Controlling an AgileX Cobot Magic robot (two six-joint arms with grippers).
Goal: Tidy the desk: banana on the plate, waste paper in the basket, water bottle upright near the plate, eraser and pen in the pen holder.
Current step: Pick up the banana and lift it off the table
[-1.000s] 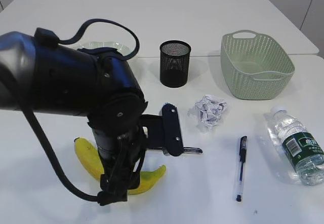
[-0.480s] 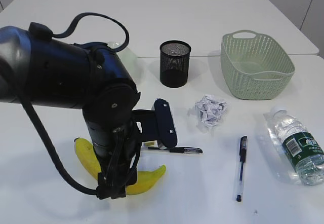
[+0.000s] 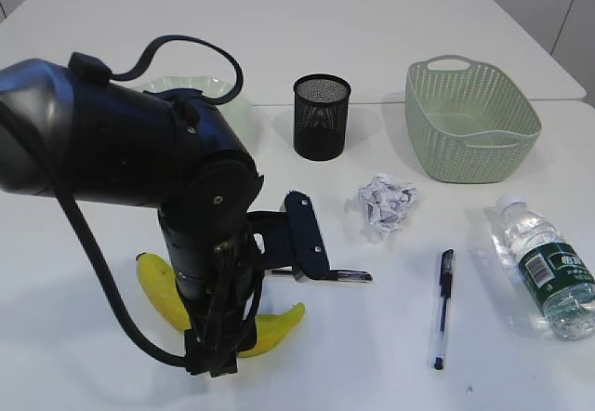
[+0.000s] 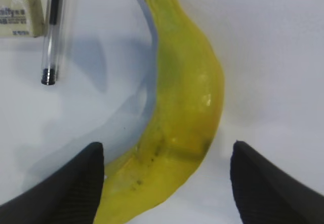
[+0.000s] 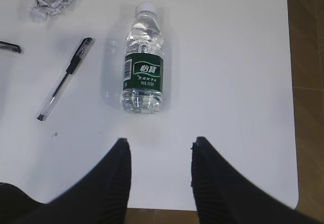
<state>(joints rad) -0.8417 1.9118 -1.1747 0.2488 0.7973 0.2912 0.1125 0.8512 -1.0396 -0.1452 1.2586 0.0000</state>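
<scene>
The banana (image 3: 270, 329) lies on the white bench (image 3: 390, 39) at the front left, most of its middle hidden in the exterior view behind the left arm (image 3: 139, 165); only its two ends show. The left wrist view gives most of it, lying between the spread fingers of the left pincer (image 4: 167, 176), which do not touch it. The eraser (image 4: 20, 15) is cut off at that view's edge, beside a clear pen (image 4: 52, 31). The plate (image 3: 200, 88) peeks out behind the arm, mostly covered. The right pincer (image 5: 159, 171) is outside the exterior view; its wrist view shows the jaws apart above the bench, holding nothing, with the water bottle (image 5: 144, 59) lying on its side beyond. Against half a second ago, the left arm sits lower over the banana, and more of the plate shows.
</scene>
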